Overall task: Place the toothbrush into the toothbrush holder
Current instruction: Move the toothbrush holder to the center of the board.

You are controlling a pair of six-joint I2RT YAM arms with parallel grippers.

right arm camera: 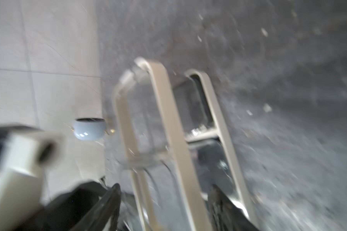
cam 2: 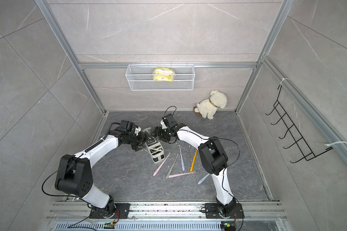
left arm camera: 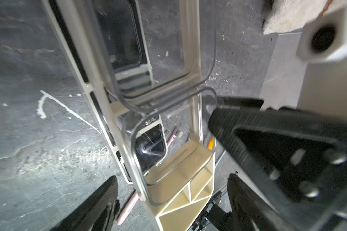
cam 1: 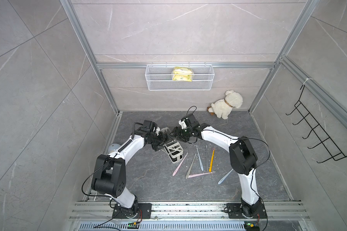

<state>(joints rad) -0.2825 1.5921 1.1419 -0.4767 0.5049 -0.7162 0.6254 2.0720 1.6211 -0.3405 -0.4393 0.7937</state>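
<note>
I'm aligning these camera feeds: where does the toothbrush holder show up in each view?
In both top views: the toothbrush holder lies mid-floor, slightly left of centre.
Left wrist: close up, running through the picture's middle.
Right wrist: blurred cream rails through the centre.
Shared landmark: the dark marbled floor under it, seen in every view.

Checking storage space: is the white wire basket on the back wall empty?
No, a yellow packet lies inside the white wire basket in a top view.
</note>
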